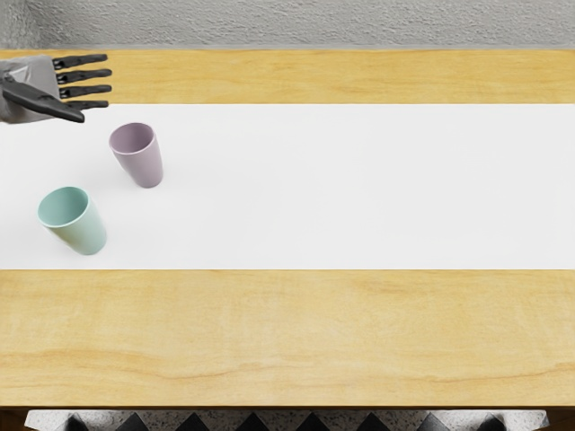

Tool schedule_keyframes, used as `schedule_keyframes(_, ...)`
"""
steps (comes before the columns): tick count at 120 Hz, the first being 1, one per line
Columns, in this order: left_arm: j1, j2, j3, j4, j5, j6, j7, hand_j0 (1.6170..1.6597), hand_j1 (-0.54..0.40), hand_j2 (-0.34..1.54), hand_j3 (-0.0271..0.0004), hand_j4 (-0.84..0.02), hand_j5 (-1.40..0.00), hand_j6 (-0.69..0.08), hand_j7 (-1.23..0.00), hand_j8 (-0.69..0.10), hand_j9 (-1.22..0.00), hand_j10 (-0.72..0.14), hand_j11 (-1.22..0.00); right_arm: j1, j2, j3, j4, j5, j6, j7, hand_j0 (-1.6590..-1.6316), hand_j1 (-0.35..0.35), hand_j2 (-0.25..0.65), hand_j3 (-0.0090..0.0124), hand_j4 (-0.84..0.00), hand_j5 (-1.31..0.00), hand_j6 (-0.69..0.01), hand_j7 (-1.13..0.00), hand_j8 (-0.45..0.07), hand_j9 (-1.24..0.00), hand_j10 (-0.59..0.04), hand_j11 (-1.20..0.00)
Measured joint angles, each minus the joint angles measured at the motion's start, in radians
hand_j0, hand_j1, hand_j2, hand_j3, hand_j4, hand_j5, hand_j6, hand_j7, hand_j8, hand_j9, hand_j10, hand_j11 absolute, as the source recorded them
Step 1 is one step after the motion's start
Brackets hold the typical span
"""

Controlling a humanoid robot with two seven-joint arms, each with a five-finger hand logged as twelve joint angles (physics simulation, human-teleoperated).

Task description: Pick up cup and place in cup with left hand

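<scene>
My left hand [97, 88] reaches in from the left edge at the upper left, fingers extended and spread, holding nothing. Just below and to the right of it a mauve cup [143, 163] stands on the white strip, apart from the hand. Lower and further left is a mint-green cup [84, 230], also standing with its opening up. The two cups do not touch each other, and both look empty inside.
The wooden table [287, 337] carries a wide white strip [359, 187] across its middle. A grey textured wall [305, 24] runs behind the back edge. The table's front edge shows near the bottom, with a patterned floor below it.
</scene>
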Motion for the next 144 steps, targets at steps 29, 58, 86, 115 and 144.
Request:
schedule_keyframes(29, -0.059, 0.000, -0.004, -0.003, 0.169, 0.000, 0.000, 1.6581, 0.349, 0.00, 0.0000, 0.001, 0.00, 0.001, 0.00, 0.001, 0.00, 0.001, 0.00, 0.001, 0.000, 0.001, 0.000, 0.002, 0.000, 0.000, -1.6581, -0.329, -0.003, 0.0000, -0.017, -0.02, -0.017, -0.02, -0.017, -0.02, -0.017, -0.02)
schedule_keyframes(58, -0.101, -0.080, 0.003, -0.002, 0.567, 0.018, -0.001, 1.6581, 0.349, 0.00, 0.0000, -0.001, 0.00, -0.001, 0.00, -0.001, 0.00, -0.001, 0.00, 0.001, 0.000, 0.001, 0.000, 0.002, 0.000, 0.001, -1.6581, -0.329, -0.003, 0.0000, -0.017, -0.02, -0.017, -0.02, -0.017, -0.02, -0.017, -0.02)
schedule_keyframes(86, -0.191, -0.179, 0.215, -0.003, 0.748, 0.382, -0.011, 1.6581, 0.348, 0.00, 0.0000, -0.003, 0.00, -0.004, 0.00, -0.004, 0.00, -0.003, 0.00, 0.001, 0.000, 0.001, 0.000, 0.002, 0.000, 0.001, -1.6581, -0.329, -0.003, 0.0000, -0.017, -0.02, -0.017, -0.02, -0.017, -0.02, -0.017, -0.02)
schedule_keyframes(115, -0.233, -0.280, 0.452, -0.013, 0.768, 0.654, -0.014, 1.6581, 0.297, 0.01, 0.0000, -0.047, -0.06, -0.048, -0.06, -0.048, -0.06, -0.047, -0.06, 0.001, 0.000, 0.001, 0.000, 0.002, 0.000, 0.001, -1.6581, -0.329, -0.003, 0.0000, -0.017, -0.02, -0.017, -0.02, -0.017, -0.02, -0.017, -0.02)
schedule_keyframes(144, -0.234, -0.286, 0.494, -0.081, 0.767, 0.669, -0.015, 1.6581, 0.212, 0.02, 0.0000, -0.118, -0.15, -0.119, -0.15, -0.119, -0.15, -0.118, -0.15, 0.001, 0.000, 0.001, 0.000, 0.002, 0.000, 0.001, -1.6581, -0.329, -0.003, 0.0000, -0.017, -0.02, -0.017, -0.02, -0.017, -0.02, -0.017, -0.02)
